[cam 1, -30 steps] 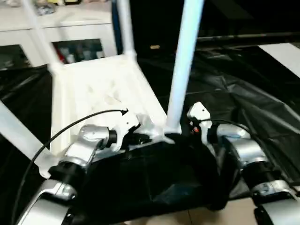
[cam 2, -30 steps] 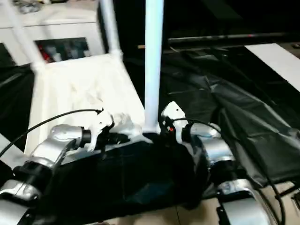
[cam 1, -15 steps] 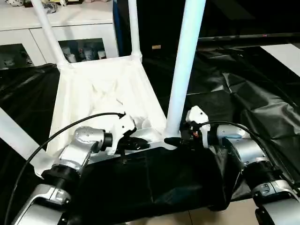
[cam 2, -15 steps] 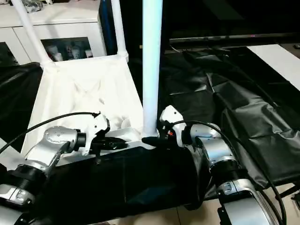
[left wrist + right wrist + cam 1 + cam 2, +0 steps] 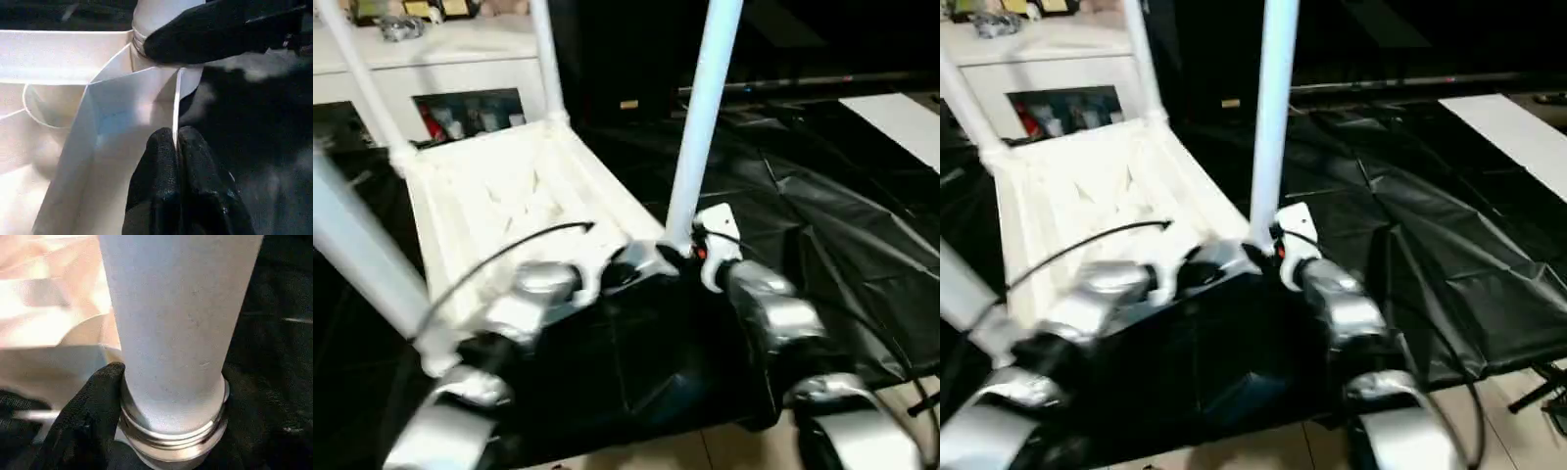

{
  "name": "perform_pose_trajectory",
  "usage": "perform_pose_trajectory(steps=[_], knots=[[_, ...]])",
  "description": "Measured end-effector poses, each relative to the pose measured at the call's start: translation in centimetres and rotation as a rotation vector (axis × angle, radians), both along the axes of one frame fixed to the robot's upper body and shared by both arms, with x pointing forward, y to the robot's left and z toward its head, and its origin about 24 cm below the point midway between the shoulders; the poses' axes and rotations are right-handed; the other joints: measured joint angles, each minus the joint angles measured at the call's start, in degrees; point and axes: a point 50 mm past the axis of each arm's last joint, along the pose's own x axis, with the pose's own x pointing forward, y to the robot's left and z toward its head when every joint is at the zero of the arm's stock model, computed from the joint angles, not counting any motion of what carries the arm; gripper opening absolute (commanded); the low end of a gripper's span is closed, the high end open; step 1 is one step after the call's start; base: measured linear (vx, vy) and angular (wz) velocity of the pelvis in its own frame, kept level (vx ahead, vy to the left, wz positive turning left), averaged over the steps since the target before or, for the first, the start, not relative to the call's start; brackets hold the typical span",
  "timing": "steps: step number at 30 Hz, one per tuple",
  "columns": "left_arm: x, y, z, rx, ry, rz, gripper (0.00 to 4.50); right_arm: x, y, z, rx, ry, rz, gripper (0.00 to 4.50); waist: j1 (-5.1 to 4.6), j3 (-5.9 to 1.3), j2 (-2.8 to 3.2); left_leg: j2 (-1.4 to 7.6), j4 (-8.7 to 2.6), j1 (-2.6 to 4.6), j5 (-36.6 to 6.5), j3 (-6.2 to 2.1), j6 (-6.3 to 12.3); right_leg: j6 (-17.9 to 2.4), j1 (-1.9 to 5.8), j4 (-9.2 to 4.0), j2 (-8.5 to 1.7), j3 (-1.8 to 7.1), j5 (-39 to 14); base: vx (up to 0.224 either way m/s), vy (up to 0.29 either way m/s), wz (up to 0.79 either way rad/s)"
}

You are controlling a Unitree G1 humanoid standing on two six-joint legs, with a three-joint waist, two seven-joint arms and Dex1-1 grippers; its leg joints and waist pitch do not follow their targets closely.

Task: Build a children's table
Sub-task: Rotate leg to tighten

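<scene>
— Where is the table?

— The white tabletop (image 5: 509, 196) lies upside down on black sheeting (image 5: 822, 225), ribbed underside up. Legs stand up from its corner sockets: a near leg (image 5: 700, 117) by the robot's right arm, two far legs (image 5: 546, 59) toward the white cabinet (image 5: 460, 59), and another leg (image 5: 357, 255) at the robot's left.

— What is the left gripper doing?

— The left gripper (image 5: 175, 147) is clenched on the thin near wall of the tabletop, close to the corner socket (image 5: 146, 49). Its two black fingers (image 5: 156, 171) pinch the wall edge between them.

— And the right one?

— The right gripper (image 5: 690, 253) sits at the foot of the near leg. In the right wrist view one black finger (image 5: 93, 401) presses against the ring (image 5: 176, 431) where the leg (image 5: 181, 323) enters its socket. The other finger is hidden behind the leg, so I cannot tell whether the gripper is truly clamped around it.

— Anything else in sight?

— In the left wrist view the right gripper's finger (image 5: 215, 34) lies across the base of the leg, touching it. A black cable (image 5: 499, 259) arcs over the left forearm.
</scene>
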Motion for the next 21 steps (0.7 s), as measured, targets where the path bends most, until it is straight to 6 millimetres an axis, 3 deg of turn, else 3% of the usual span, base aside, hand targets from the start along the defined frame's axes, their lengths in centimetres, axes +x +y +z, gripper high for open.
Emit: perform_pose_trajectory(steps=[5, 7, 9, 12, 21], knots=[[0.1, -0.6, -0.1, -0.004, -0.003, 0.008, 0.00, 0.1, 0.0, 0.0, -0.038, -0.031, -0.012, 2.72, 0.07, -0.22, 0.35, -0.05, -0.03, -0.18, 0.0, -0.02, 0.01, 0.0, 0.07, -0.37, -0.01, 0.01, 0.0, 0.000, 0.000, 0.00], [0.1, -0.6, 0.0, -0.005, -0.006, 0.002, 0.00, 0.1, -0.2, 0.1, -0.028, -0.032, -0.006, 3.28, 0.07, -0.23, 0.36, -0.05, -0.04, -0.22, 0.0, -0.02, 0.02, 0.0, 0.06, -0.37, -0.01, 0.01, 0.0, 0.000, 0.000, 0.00], [0.1, -0.4, 0.1, -0.006, -0.006, -0.013, 0.00, 0.0, -0.5, 0.2, -0.005, -0.026, 0.039, 3.48, 0.06, -0.22, 0.34, -0.05, -0.08, -0.25, 0.0, -0.02, 0.02, 0.0, 0.03, -0.37, -0.01, 0.00, 0.0, 0.000, 0.000, 0.00], [0.0, 0.5, 0.1, -0.012, -0.002, -0.047, 0.00, -0.2, -1.4, 0.4, 0.009, -0.015, 0.156, 3.81, 0.15, -0.21, 0.32, -0.02, -0.23, -0.30, 0.0, -0.03, 0.02, 0.0, -0.04, -0.35, 0.00, -0.06, 0.1, 0.000, 0.000, 0.00], [-1.6, 4.3, 0.4, -0.040, 0.060, -0.223, 0.00, -1.7, -4.0, 1.6, -0.095, -0.013, 0.558, 3.81, 0.35, -0.15, 0.24, 0.12, -0.27, -0.38, 0.0, -0.01, 0.03, -0.1, -0.31, 0.16, 0.04, -0.17, -0.2, 0.000, 0.000, 0.00]])
